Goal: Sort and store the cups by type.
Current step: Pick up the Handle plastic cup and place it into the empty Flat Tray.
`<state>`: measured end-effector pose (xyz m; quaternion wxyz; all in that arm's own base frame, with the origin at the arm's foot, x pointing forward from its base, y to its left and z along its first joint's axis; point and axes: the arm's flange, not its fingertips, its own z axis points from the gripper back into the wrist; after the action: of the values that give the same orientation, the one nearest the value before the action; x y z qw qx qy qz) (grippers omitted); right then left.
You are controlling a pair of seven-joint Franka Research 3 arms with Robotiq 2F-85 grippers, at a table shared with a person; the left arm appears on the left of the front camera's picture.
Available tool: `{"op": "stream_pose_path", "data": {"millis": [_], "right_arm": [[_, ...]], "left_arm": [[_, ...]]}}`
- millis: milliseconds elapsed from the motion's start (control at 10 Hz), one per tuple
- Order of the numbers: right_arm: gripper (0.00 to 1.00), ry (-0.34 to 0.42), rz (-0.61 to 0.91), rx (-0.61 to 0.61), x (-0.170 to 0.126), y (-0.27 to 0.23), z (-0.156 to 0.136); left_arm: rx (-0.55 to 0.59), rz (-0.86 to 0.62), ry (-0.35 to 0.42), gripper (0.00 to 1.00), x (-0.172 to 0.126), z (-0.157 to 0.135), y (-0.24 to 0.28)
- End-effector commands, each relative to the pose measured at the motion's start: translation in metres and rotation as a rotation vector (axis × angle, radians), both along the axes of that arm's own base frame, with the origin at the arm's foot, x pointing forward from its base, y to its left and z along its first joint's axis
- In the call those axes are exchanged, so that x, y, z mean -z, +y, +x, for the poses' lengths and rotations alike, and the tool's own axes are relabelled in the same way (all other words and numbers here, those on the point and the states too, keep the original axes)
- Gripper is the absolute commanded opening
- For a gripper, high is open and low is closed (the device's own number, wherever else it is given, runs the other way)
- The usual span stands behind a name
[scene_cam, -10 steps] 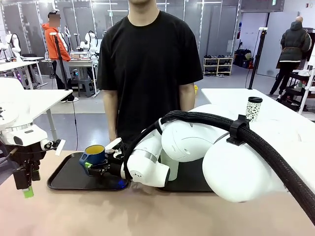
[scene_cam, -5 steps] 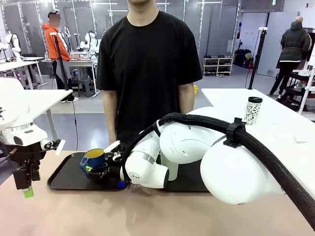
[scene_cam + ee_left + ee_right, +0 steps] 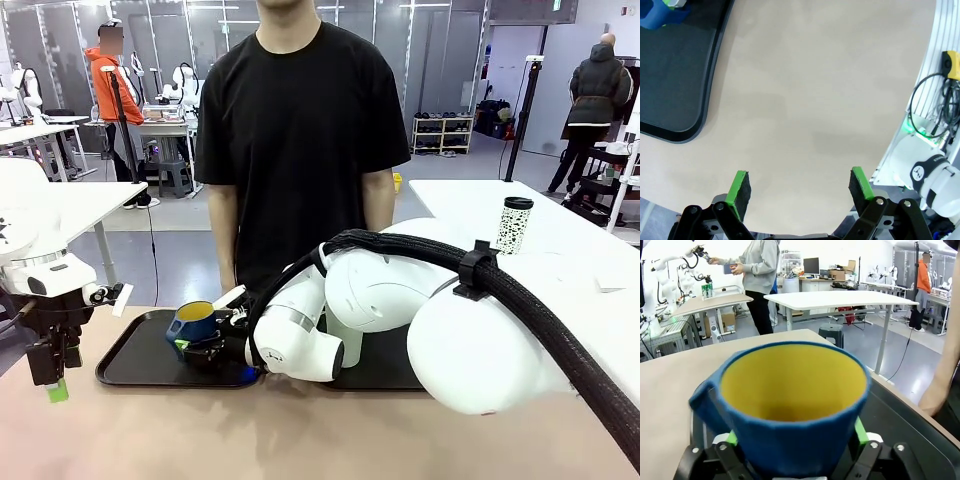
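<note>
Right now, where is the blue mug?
In the front view, the blue mug sits over the black tray at the table's left, between the right claw's fingers, in front of the person.

A grey floor (image 3: 170, 240) runs back to glass partitions (image 3: 430, 50), with white tables (image 3: 560, 225) at both sides, a low shoe shelf (image 3: 443, 135) and a stool (image 3: 831, 332), all under bright, even light
</note>
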<state>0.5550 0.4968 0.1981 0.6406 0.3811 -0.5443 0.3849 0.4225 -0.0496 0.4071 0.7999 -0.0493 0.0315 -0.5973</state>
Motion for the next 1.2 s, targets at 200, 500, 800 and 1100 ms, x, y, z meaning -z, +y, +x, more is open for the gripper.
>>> {"op": "stream_pose_path", "data": {"millis": [200, 500, 800, 1100], "right_arm": [[1.0, -0.043, 0.009, 0.068, 0.023, -0.001, -0.082], [1.0, -0.024, -0.005, 0.06, 0.023, -0.004, -0.089], [1.0, -0.031, -0.004, 0.087, 0.022, -0.009, -0.097], [1.0, -0.019, -0.008, 0.09, 0.023, -0.016, -0.107]], "left_arm": [[-0.011, 0.004, 0.002, 1.0, -0.003, 0.001, 0.0], [-0.011, 0.004, 0.002, 1.0, -0.003, 0.001, 0.0], [-0.011, 0.004, 0.002, 1.0, -0.003, 0.001, 0.0], [-0.011, 0.004, 0.002, 1.0, -0.003, 0.001, 0.0]]}}
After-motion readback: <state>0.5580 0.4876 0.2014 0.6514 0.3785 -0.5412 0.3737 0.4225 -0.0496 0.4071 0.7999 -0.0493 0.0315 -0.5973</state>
